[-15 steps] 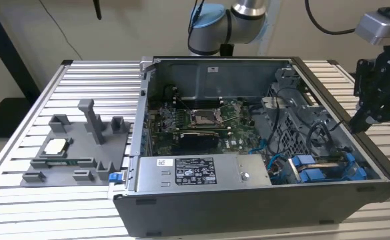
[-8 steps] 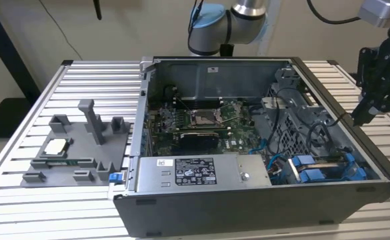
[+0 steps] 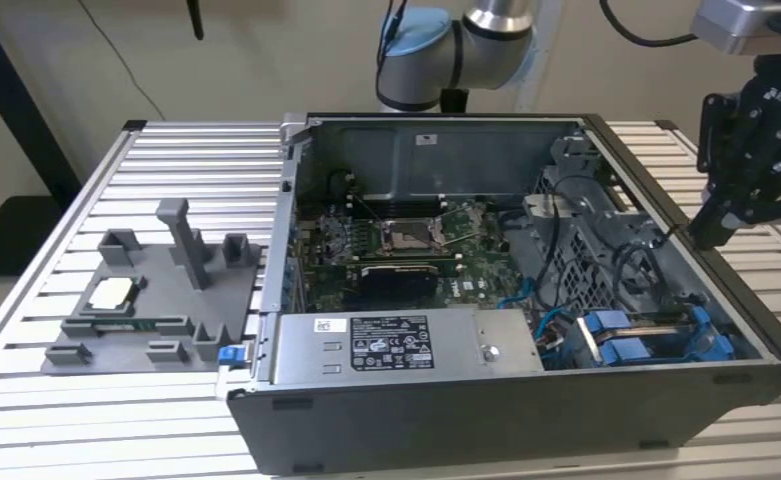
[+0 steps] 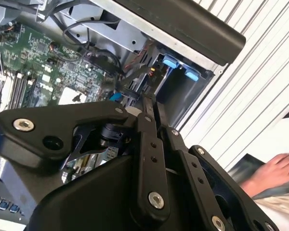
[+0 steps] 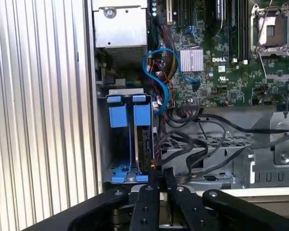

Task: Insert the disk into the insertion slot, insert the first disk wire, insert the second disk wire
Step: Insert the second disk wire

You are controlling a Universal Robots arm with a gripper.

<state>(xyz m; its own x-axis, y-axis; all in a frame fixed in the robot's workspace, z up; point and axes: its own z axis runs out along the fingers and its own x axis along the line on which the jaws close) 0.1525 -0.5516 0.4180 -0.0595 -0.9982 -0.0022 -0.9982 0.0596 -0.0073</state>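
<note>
Black gripper (image 5: pixel 160 177) fingers together, at the case (image 3: pixel 497 420) wall; disk (image 5: pixel 130 139) in blue plastic carrier sits in the bay, black cables (image 5: pixel 197 144) looped beside it, ribbed metal counter (image 5: pixel 38 120) around

Exterior view: open dark metal computer case (image 3: pixel 497 425) — grey plastic fixture tray (image 3: pixel 163 295) at its nine o'clock.
</note>
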